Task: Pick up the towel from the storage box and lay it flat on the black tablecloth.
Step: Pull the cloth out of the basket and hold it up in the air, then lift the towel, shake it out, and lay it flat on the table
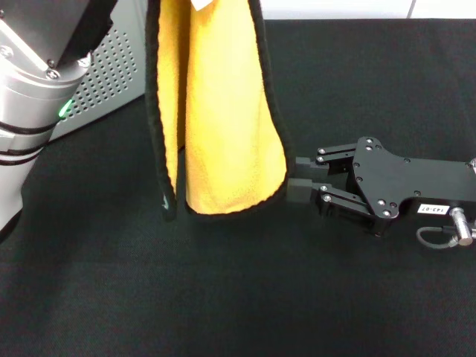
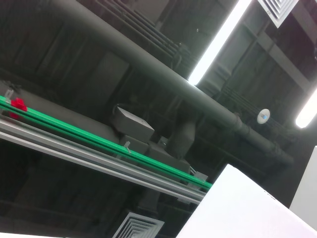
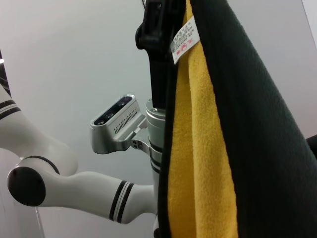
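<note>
**Towel hung in the air, lower corner being taken by the right gripper**

The towel point(image 1: 223, 111) is held up from above by the left gripper point(image 3: 154, 29), seemingly clamped on the top edge by the care label point(image 3: 184, 39); its fingers cannot be made out clearly. The towel hangs clear of the storage box point(image 1: 111, 74), over the black tablecloth point(image 1: 223, 297).

The right gripper point(image 1: 297, 182) is seen low at the towel's bottom corner, jaws still closing, fingertips beside the trim. The grip should be confirmed on the trim, then the corners drawn apart and lowered flat.

Towel: yellow-orange, fluffy, black-edged, draped in a vertical fold.
</note>
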`<state>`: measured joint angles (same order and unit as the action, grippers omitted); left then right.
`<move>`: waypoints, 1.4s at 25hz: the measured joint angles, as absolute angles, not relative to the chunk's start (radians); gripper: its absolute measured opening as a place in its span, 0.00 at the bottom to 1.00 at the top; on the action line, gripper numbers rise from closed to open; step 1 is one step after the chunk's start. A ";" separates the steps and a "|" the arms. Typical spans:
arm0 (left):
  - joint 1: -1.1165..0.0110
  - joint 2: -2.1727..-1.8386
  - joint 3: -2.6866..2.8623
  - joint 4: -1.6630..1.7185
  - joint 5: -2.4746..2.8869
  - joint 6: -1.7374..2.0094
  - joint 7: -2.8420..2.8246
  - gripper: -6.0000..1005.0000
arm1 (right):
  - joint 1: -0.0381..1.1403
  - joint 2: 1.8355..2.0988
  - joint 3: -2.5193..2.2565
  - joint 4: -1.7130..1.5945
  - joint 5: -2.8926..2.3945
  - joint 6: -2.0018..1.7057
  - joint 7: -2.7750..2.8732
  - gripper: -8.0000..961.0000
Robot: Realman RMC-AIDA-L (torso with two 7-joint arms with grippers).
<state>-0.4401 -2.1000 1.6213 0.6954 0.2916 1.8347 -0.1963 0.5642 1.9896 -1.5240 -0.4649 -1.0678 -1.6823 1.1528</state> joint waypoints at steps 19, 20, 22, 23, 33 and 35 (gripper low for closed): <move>-0.408 -2.104 1.628 0.703 0.291 1.876 -0.196 0.03 | 0.558 2.014 -1.507 -0.465 -1.073 -1.670 1.106 0.05; -0.406 -2.104 1.629 0.701 0.291 1.880 -0.196 0.03 | 0.556 2.014 -1.500 -0.463 -1.073 -1.670 1.107 0.04; -0.397 -2.105 1.633 0.698 0.291 1.884 -0.198 0.03 | 0.549 2.017 -1.482 -0.458 -1.073 -1.672 1.111 0.03; -0.390 -2.105 1.636 0.698 0.291 1.885 -0.200 0.03 | 0.548 2.016 -1.474 -0.457 -1.073 -1.675 1.115 0.03; -0.253 -2.095 1.649 0.667 0.293 1.881 -0.482 0.03 | 0.460 1.933 -1.457 -0.696 -1.127 -1.687 1.320 0.02; -0.213 -2.089 1.643 0.663 0.297 1.884 -0.548 0.03 | 0.397 1.915 -1.446 -0.826 -1.148 -1.682 1.367 0.02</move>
<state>-0.2135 -2.0891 1.6432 0.6635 0.2968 1.8836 -0.5477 0.3970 1.9154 -1.4464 -0.8257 -1.1481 -1.6817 1.3670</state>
